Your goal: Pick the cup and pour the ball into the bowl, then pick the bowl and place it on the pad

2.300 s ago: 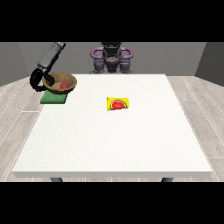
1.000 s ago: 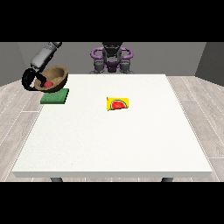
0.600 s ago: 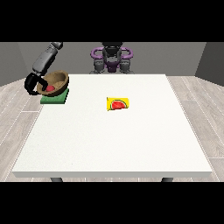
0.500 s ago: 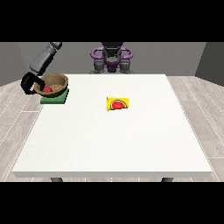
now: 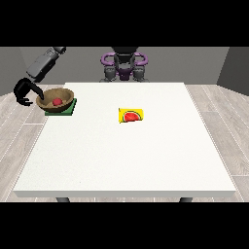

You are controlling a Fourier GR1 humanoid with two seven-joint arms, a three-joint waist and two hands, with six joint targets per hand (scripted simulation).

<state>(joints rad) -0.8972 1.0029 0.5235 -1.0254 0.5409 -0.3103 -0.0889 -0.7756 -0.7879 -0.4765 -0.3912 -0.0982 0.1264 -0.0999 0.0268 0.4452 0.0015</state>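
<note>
A brown wooden bowl rests on the green pad at the table's far left, and a red ball lies inside it. The black hand at the view's left hangs just left of the bowl, beyond the table edge. Its fingers are spread in a wide arc, and one fingertip reaches the bowl's near rim. A yellow cup with a red watermelon print lies on its side near the table's middle. The other arm and its hand cannot be made out clearly.
The white table stretches towards the camera. Its left edge runs close beside the pad, and the grey forearm slants down over that corner.
The bowl was held up and tilted over the pad; now it sits level on the pad. The hand has let go and drawn back to the left.
</note>
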